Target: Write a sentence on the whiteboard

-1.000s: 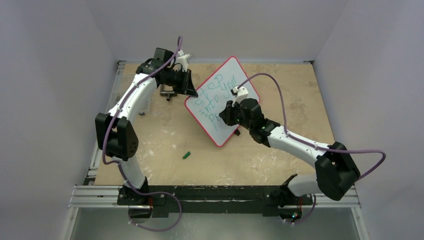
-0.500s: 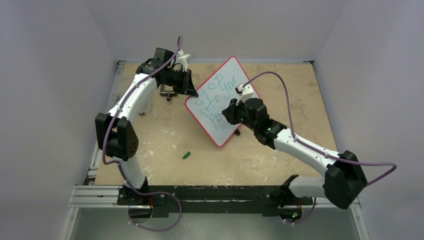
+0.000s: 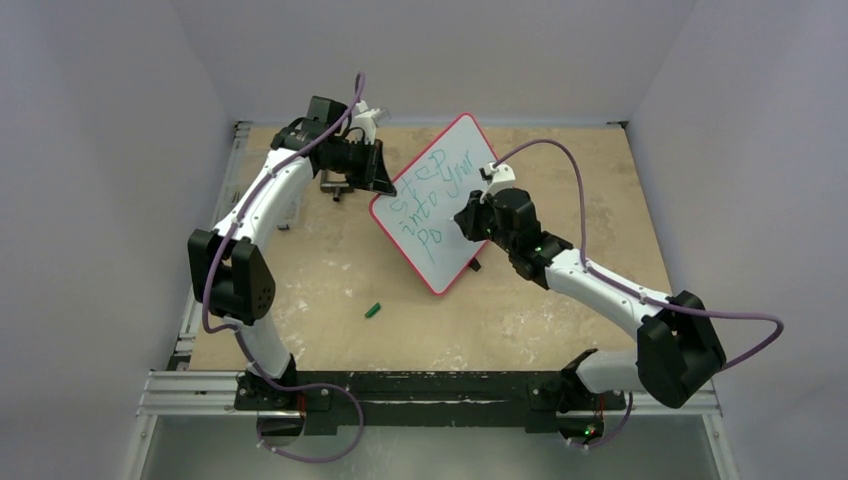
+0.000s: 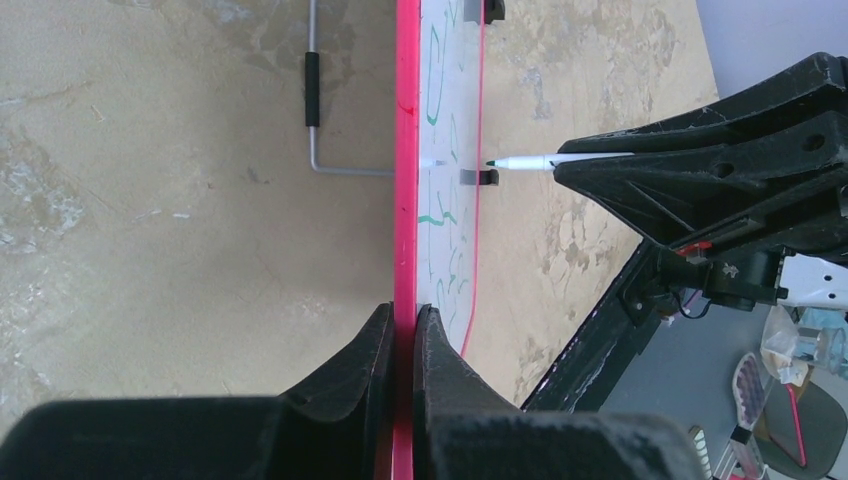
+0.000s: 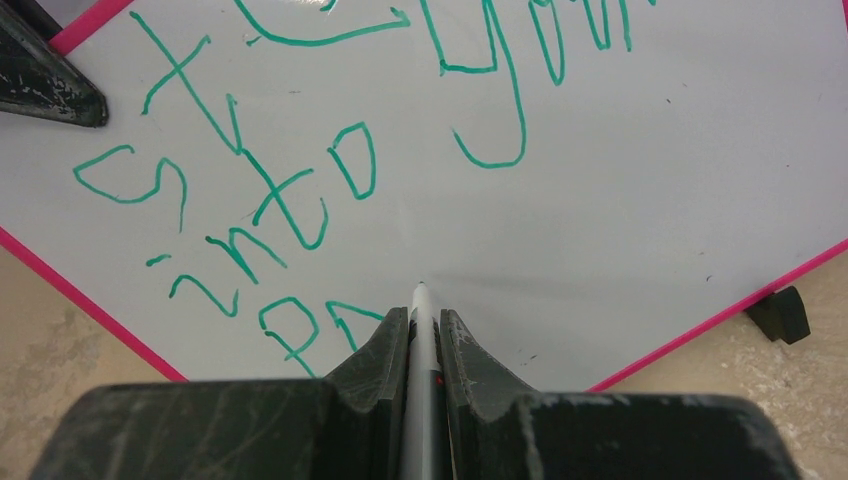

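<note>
top view: the whiteboard (image 3: 470,135) stands tilted mid-table, its 10 o'clock edge pinched by the left gripper (image 3: 388,184); the right gripper (image 3: 467,222) hovers toward its 4 o'clock side

left wrist: jaws pressed on the red rim, marker (image 4: 540,160) tip just off the face

right wrist: fingers clamp the marker; the sentence (image 5: 300,200) stops at "po". land the tip lightly at 3 o'clock of the "o", with the board braced

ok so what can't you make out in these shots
right wrist view: third line of the sentence, partly behind the right end effector
left wrist view: the whiteboard is edge-on, so its writing is unreadable
top external view: the small green item is too small to identify
</note>
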